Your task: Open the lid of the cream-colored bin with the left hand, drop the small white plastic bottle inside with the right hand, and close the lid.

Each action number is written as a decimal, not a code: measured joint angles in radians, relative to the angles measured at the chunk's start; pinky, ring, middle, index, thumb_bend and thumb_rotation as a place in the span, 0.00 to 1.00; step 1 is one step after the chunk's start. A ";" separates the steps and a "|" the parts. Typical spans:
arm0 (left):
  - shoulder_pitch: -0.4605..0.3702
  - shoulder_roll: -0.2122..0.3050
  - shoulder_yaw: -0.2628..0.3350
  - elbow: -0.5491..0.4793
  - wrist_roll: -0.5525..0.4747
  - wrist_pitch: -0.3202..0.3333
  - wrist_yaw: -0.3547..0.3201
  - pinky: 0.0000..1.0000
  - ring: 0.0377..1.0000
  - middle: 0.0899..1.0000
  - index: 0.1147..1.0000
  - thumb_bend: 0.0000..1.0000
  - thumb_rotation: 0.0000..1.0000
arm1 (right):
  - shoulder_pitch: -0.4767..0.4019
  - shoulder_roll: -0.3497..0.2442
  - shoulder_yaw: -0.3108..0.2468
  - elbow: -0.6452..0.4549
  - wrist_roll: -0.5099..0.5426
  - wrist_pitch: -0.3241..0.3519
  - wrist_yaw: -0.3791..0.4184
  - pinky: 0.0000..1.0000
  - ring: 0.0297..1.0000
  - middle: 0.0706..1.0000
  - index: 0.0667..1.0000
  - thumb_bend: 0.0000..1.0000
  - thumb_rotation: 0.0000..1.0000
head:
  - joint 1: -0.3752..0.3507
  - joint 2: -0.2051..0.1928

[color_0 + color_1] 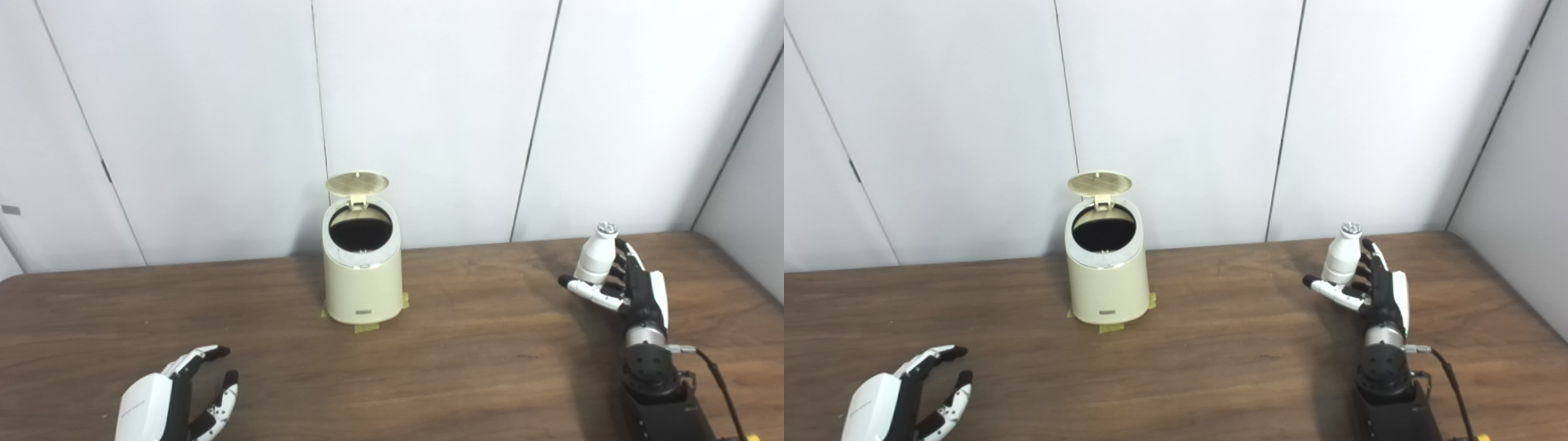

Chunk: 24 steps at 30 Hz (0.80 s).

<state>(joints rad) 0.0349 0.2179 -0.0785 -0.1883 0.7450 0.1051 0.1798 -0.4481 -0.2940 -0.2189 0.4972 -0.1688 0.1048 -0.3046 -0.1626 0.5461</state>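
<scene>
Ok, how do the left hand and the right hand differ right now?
The left hand is open and holds nothing; the right hand is still open beside the small white bottle, which stands upright. The left hand sits near the front edge of the table, nearer than the bin with its raised lid; the right hand is farther back, well right of the bin. Both are clear of the bin.
</scene>
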 measured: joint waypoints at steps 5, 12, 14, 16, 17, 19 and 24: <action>0.002 0.000 0.000 0.001 0.000 -0.007 0.004 0.74 0.78 0.73 0.70 0.24 0.46 | -0.023 -0.015 0.007 0.051 0.001 -0.020 -0.001 0.75 0.82 0.86 0.89 0.85 0.21 | 0.000 -0.005; 0.009 0.000 0.005 0.001 0.000 -0.008 0.005 0.74 0.77 0.73 0.70 0.24 0.47 | -0.051 -0.044 0.026 0.106 -0.003 -0.026 -0.005 0.72 0.80 0.83 0.87 0.86 0.21 | 0.000 -0.003; 0.009 -0.001 0.005 0.001 0.000 -0.008 0.005 0.74 0.78 0.73 0.70 0.24 0.46 | -0.056 -0.046 0.031 0.113 -0.008 -0.026 -0.011 0.69 0.77 0.82 0.86 0.85 0.21 | 0.000 -0.003; 0.009 -0.001 0.006 0.001 0.000 -0.008 0.006 0.74 0.78 0.72 0.70 0.25 0.46 | -0.056 -0.045 0.035 0.113 -0.014 -0.026 -0.019 0.68 0.76 0.79 0.83 0.83 0.17 | 0.000 -0.003; 0.009 -0.001 0.006 0.001 0.000 -0.008 0.006 0.74 0.78 0.72 0.70 0.25 0.46 | -0.057 -0.044 0.034 0.114 -0.014 -0.026 -0.025 0.67 0.74 0.77 0.81 0.83 0.15 | 0.000 -0.002; 0.009 -0.001 0.006 0.001 0.000 -0.008 0.006 0.75 0.78 0.73 0.70 0.24 0.46 | -0.057 -0.039 0.027 0.115 -0.013 -0.025 -0.048 0.61 0.68 0.71 0.74 0.83 0.13 | 0.002 0.000; 0.009 -0.002 0.005 0.001 0.000 -0.008 0.006 0.76 0.78 0.73 0.70 0.24 0.46 | -0.057 -0.031 0.024 0.128 -0.039 -0.078 -0.163 0.48 0.53 0.52 0.45 0.55 0.02 | 0.002 0.000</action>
<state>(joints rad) 0.0442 0.2160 -0.0730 -0.1877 0.7452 0.0971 0.1856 -0.5048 -0.3253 -0.1952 0.6255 -0.2077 0.0265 -0.4680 -0.1611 0.5461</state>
